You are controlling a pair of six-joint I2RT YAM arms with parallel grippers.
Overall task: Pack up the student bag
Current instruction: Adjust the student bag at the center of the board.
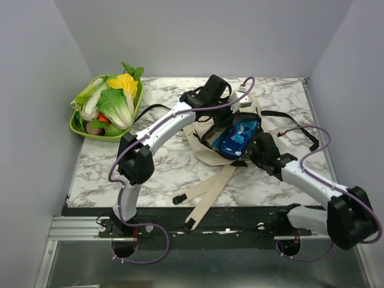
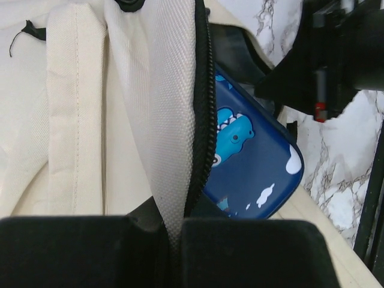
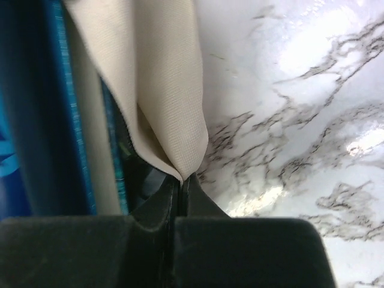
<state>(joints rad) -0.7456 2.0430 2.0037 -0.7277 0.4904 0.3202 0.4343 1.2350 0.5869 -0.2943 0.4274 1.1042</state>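
Both my tools are on the large soft cream cloth student bag (image 1: pixel 201 147) with black zipper trim. It lies slumped right of centre on the white marble-patterned desk (image 1: pixel 156 174), its long cream straps (image 1: pixel 207 195) trailing toward my bases.

My left tool (image 2: pixel 174 223) reaches over to the far side of the opening. It's clamped tight on a fold of cream cloth right beside the zipper line, with no gap showing between the pads. My right tool (image 3: pixel 180 187) pinches the opposite, nearer lip just as narrowly, a peak of cloth nipped between its fingers.

Why hold both sides? As I read it, drawing the lips apart gives this limp mouth a shape it cannot hold by itself.

And there in the mouth sits the small dark-blue smooth-shelled pencil case (image 2: pixel 255 165) with a light-blue cartoon creature on it. It's partly tucked under the zipper edge, one rounded corner out in the open. I judge it is going in but not fully seated.

Neither tool is free to push it, so the next move calls for one side to let go. At the far left, the green tray (image 1: pixel 77 127) of leafy vegetables stands well apart.
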